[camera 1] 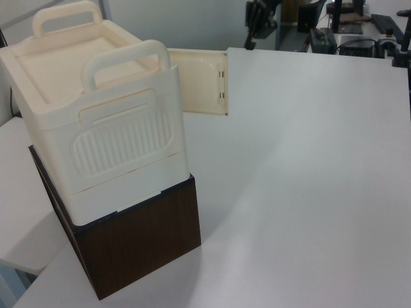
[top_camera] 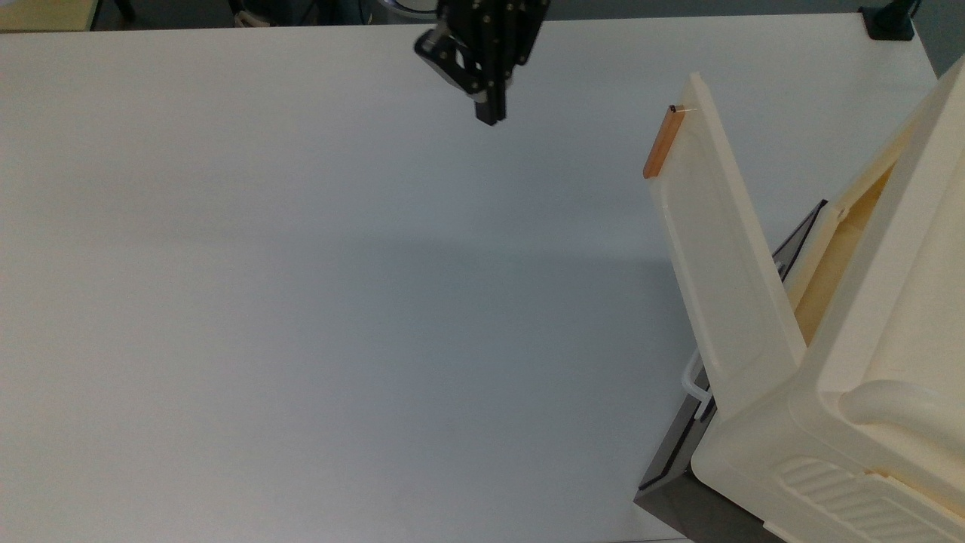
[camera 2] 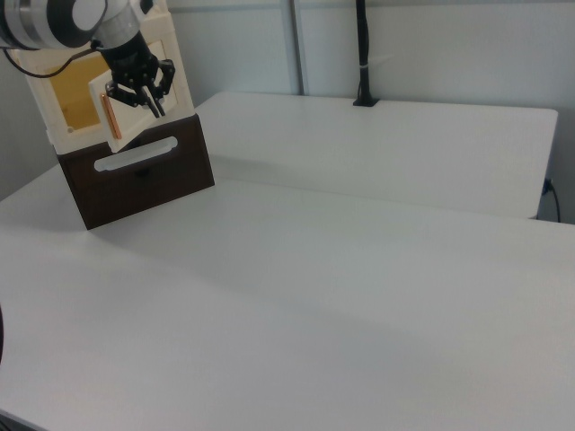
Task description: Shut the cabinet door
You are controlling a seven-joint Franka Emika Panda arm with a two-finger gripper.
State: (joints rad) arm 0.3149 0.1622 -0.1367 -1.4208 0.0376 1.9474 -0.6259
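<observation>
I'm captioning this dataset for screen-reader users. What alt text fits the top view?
A cream cabinet at the top view's right edge stands with its cabinet door swung open over a white table, an orange-brown handle along the door's free edge. The robot's black gripper hangs near the top edge, apart from the door.

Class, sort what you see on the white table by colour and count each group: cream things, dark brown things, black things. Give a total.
Cream: 2, the cabinet and the cabinet door
Dark brown: 1, the base unit under the cabinet
Black: 1, the tool above the table
Total: 4
</observation>
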